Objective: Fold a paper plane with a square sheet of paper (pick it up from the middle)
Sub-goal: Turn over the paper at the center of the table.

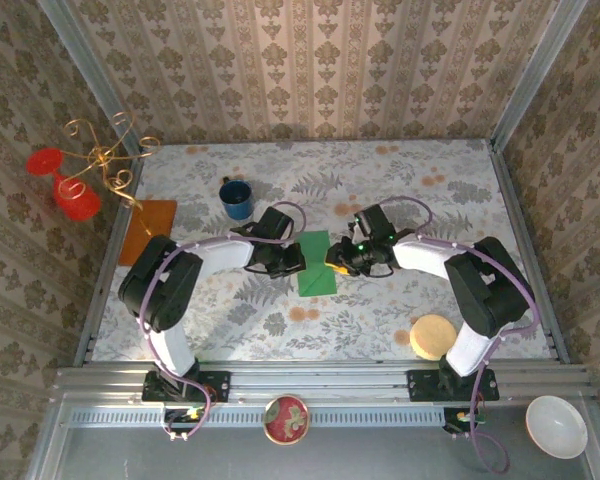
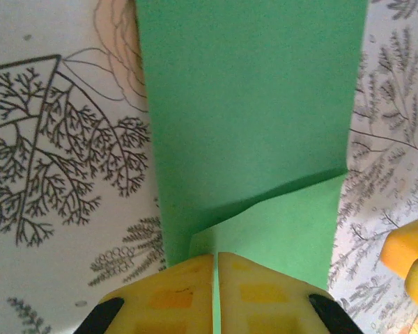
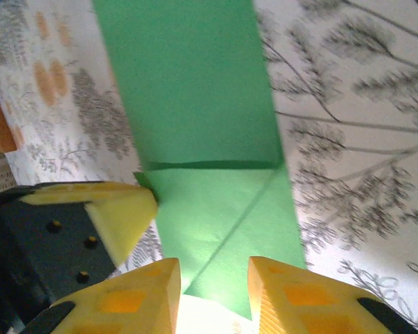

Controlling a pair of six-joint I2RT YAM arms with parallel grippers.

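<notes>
Green sheet lies mid-table, partly folded (one corner flap turned in). We read the left gripper as clenched over its edge, probably pinning the crease flat. The right gripper stands parted, released, above the same folded part.

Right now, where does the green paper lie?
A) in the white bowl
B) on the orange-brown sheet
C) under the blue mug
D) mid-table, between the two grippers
D: the green paper lies mid-table, with the left gripper at its left edge and the right gripper at its right edge.
</notes>
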